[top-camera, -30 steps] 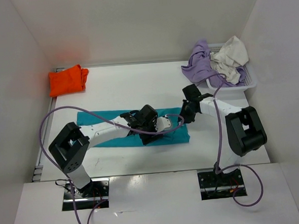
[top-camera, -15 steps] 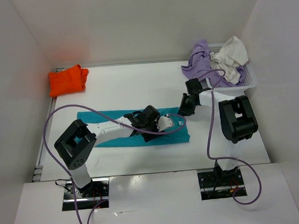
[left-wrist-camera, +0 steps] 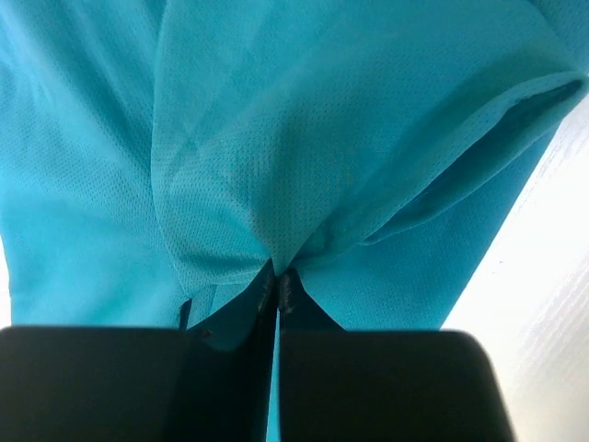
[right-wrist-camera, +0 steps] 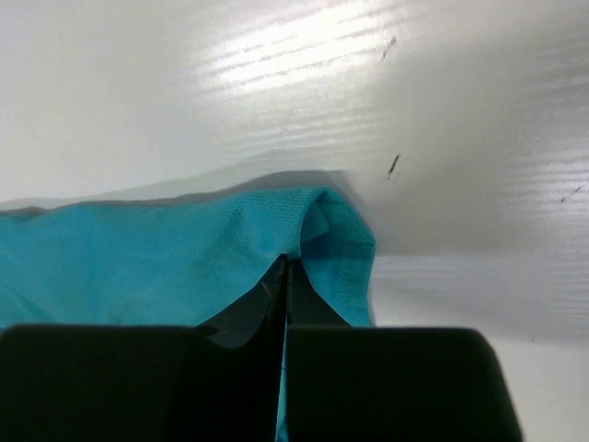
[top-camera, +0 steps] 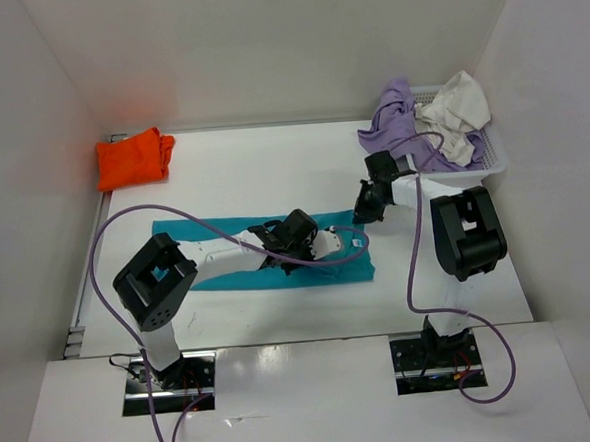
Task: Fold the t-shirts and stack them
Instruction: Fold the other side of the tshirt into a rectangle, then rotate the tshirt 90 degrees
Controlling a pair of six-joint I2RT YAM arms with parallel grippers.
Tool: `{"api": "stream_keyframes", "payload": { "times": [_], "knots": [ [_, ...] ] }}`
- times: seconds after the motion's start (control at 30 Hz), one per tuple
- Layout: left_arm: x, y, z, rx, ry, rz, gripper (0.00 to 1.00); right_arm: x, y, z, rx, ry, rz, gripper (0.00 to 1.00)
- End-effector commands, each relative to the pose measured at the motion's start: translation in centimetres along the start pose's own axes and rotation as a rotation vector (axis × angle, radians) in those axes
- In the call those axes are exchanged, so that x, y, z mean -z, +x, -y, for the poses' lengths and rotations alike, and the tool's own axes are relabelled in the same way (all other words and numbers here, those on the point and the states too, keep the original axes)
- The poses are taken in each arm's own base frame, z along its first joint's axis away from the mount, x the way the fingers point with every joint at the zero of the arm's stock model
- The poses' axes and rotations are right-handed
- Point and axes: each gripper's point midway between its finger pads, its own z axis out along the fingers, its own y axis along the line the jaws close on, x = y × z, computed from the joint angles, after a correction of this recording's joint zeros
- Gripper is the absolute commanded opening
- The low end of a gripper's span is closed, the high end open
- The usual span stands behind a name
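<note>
One teal-blue t-shirt, lengthwise left-right.

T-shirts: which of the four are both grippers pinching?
The teal-blue t-shirt, spread mid-table, clamped by the left gripper and right gripper. The orange t-shirt lies far-left untouched; lavender t-shirt and off-white t-shirt sit in the basket.

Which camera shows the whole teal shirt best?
The top external view: the teal shirt lies as a long strip on the table, the left arm covering its middle. The left wrist view shows only a pinched fold up close; the right wrist view, only a pinched edge.
</note>
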Motion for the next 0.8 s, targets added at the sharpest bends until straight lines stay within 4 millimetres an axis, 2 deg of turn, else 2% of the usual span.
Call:
{"api": "stream_keyframes", "payload": {
  "times": [0.0,0.07,0.1,0.27,0.33,0.37,0.4,0.43,0.5,0.57,0.6,0.67,0.7,0.77],
  "knots": [
    [0.4,-0.2,0.2,-0.024,0.012,0.011,0.01,0.2,-3.1,-0.7,0.007,-0.004,0.078,0.00],
    [1.1,-0.1,0.4,-0.035,0.018,0.019,0.01,0.2,-3.7,-0.2,-0.009,0.002,0.084,0.00],
    [1.0,0.8,0.8,-0.044,0.031,-0.006,0.01,0.3,-4.2,-0.5,-0.007,-0.005,0.094,0.00],
    [1.2,1.1,1.9,-0.061,0.062,-0.026,0.02,-0.4,-4.9,-0.3,0.002,0.003,0.093,0.00],
    [0.8,0.8,2.3,-0.070,0.069,-0.027,0.18,-0.4,-4.8,-0.5,0.003,-0.005,0.088,0.00],
    [0.8,1.0,2.4,-0.060,0.073,-0.036,0.33,-0.8,-4.5,-0.4,0.011,-0.008,0.073,0.04],
    [0.7,0.5,2.2,-0.059,0.070,-0.029,0.48,-0.7,-4.4,-0.6,0.011,-0.020,0.064,0.19],
    [0.8,0.7,2.2,-0.048,0.065,-0.042,0.62,-0.6,-4.4,-0.6,0.023,-0.018,0.062,0.25],
    [1.5,-0.1,1.3,-0.037,0.027,-0.027,0.69,-0.5,-4.1,-0.6,0.022,-0.021,0.049,0.32],
    [2.3,-0.1,0.9,-0.037,0.005,-0.033,0.77,0.4,-4.4,-0.9,0.033,-0.028,0.061,0.40],
    [3.5,-1.5,0.1,-0.027,-0.022,0.002,0.79,1.4,-4.6,-1.1,0.035,-0.027,0.078,0.43],
    [5.5,-2.6,-0.6,-0.013,-0.043,0.028,0.85,2.5,-4.3,-0.9,0.034,-0.016,0.078,0.47],
    [6.7,-3.6,-1.1,-0.012,-0.053,0.049,0.87,3.9,-4.6,-1.4,0.032,-0.014,0.110,0.47],
    [9.2,-5.1,-2.2,-0.009,-0.097,0.091,0.88,5.7,-3.8,-1.6,0.025,0.012,0.110,0.53]
  ]
}}
